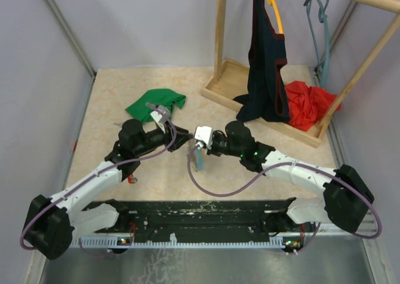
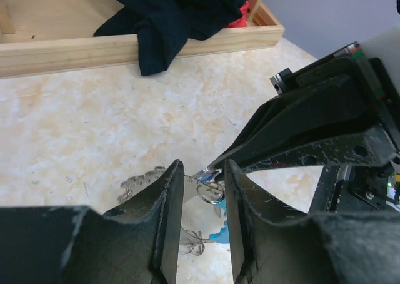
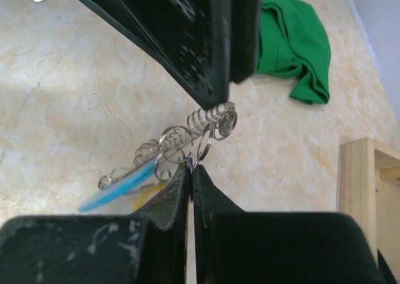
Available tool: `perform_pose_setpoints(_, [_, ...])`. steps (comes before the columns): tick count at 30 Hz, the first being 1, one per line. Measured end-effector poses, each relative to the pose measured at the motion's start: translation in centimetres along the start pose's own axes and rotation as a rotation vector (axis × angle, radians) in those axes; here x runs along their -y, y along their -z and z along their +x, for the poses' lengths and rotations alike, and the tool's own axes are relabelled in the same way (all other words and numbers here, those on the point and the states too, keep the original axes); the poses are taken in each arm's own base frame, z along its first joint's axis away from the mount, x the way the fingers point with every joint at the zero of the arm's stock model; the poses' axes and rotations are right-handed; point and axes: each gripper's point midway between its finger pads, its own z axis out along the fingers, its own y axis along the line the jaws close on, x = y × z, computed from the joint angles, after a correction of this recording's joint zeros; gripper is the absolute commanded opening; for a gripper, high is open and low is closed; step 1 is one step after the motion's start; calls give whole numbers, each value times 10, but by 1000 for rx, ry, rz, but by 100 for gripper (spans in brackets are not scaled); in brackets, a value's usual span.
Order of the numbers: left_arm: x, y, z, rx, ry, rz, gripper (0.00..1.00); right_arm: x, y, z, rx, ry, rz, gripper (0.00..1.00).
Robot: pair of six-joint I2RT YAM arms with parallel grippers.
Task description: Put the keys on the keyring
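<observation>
The keyring hangs in the air between my two grippers; its silvery coil (image 3: pixel 177 140) and light blue band (image 1: pixel 199 160) droop toward the table. My left gripper (image 1: pixel 182 137) (image 2: pixel 202 166) is opening to let go of the coil's upper end at its fingertips; the chain (image 2: pixel 139 182) trails left. My right gripper (image 1: pixel 195 145) (image 3: pixel 191 168) is shut on a blue key (image 2: pixel 207 174) whose small split ring (image 3: pixel 203 147) stands right at the coil. A yellow piece (image 3: pixel 147 196) shows under the band. A small red-headed key (image 1: pixel 131 179) lies on the table by my left arm.
A green cloth (image 1: pixel 156 104) lies behind the left gripper. A wooden rack base (image 1: pixel 225 84) at the back right holds a dark garment (image 1: pixel 265 65) and a red cloth (image 1: pixel 309 102). The rack's front board (image 2: pixel 69 52) shows in the left wrist view.
</observation>
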Motion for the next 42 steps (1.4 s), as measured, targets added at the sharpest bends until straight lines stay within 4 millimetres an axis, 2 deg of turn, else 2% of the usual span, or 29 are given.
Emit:
perform_pose_setpoints(9, [-30, 22, -12, 39, 7, -175, 56, 17, 3, 45, -118, -210, 60, 0])
perform_pose_setpoints(15, [-61, 43, -13, 51, 58, -337, 66, 9, 10, 79, -247, -373, 94, 0])
perform_pose_setpoints(18, [-81, 56, -1, 43, 121, -434, 71, 5, 15, 92, -287, -457, 122, 0])
perform_pose_setpoints(20, [-92, 65, 11, 31, 169, -495, 74, 1, 21, 108, -323, -528, 152, 0])
perform_pose_setpoints(25, [-105, 85, 31, 22, 250, -602, 83, -7, 41, 149, -427, -701, 244, 0])
perform_pose_setpoints(28, [-104, 94, 26, 48, 256, -635, 88, -8, 47, 159, -436, -771, 294, 12])
perform_pose_setpoints(32, [-99, 109, 12, 104, 239, -670, 100, -9, 55, 159, -424, -806, 343, 20])
perform_pose_setpoints(33, [-98, 113, 9, 116, 234, -679, 100, -9, 58, 158, -421, -807, 353, 22])
perform_pose_setpoints(37, [-92, 131, -7, 160, 196, -720, 100, 7, 75, 140, -354, -793, 437, 31])
perform_pose_setpoints(38, [-90, 136, -13, 175, 181, -727, 100, 14, 80, 131, -322, -786, 465, 37])
perform_pose_setpoints(40, [-83, 147, -29, 219, 145, -739, 100, 27, 93, 113, -256, -766, 522, 58])
perform_pose_setpoints(42, [-77, 157, -44, 261, 111, -746, 100, 38, 109, 96, -192, -750, 582, 84])
